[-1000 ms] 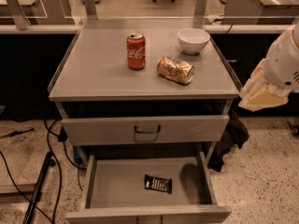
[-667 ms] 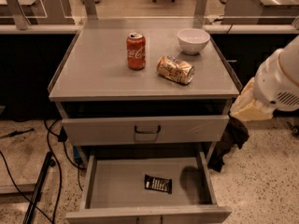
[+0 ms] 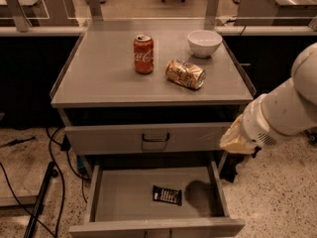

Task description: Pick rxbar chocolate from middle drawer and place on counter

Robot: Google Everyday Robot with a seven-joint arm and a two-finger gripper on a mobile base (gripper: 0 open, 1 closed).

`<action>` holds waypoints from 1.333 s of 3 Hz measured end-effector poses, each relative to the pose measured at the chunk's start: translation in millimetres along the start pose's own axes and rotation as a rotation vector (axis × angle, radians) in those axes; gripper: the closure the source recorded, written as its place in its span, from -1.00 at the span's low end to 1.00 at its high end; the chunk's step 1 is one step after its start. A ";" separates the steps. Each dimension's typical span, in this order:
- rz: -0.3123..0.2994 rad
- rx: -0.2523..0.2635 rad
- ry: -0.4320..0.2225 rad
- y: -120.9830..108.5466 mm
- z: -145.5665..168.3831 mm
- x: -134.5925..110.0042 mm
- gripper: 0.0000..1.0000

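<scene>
Camera view: one angle, looking down on the cabinet from the front.
Count on the table [image 3: 99,78]: two cans and one bowl, so three things in all.
Cans: a red soda can [image 3: 143,54] stands upright left of centre. A crushed tan can [image 3: 185,74] lies on its side just right of it, and the two don't touch.
Bowl: one white bowl [image 3: 204,42] sits near the back right corner, close to the raised lip.
Open room up top: the whole left side and the front strip of the table are bare.
Drawers: two on show. One is a shut drawer front [image 3: 114,138] with a black handle [image 3: 155,138], and below it is one open drawer [image 3: 124,195].
Chocolate bar [image 3: 167,195]: there's one, lying flat on the open drawer's floor. It's right of centre, away from all the walls, with a shadow [image 3: 198,197] just to its right.
End effector [image 3: 237,140]: it hangs at the tip of the white arm [image 3: 287,108], off the cabinet's right side. It's level with the shut drawer front and above the open drawer's right wall.
End effector state: I can't tell whether it's open or closed, and it's well apart from the bar.
</scene>
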State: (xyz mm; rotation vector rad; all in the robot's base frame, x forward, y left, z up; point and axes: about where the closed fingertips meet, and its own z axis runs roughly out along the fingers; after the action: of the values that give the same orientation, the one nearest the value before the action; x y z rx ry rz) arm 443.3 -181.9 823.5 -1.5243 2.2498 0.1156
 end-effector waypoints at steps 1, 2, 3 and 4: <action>0.019 -0.010 -0.025 12.3 53.2 8.8 1.00; 0.019 -0.010 -0.025 12.3 53.2 8.8 1.00; 0.025 0.004 -0.028 17.7 78.9 17.3 1.00; 0.051 0.014 -0.045 26.0 124.8 31.3 1.00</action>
State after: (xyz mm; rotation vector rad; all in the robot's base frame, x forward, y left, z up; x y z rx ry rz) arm 446.6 -161.8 693.8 -1.4434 2.2500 0.1466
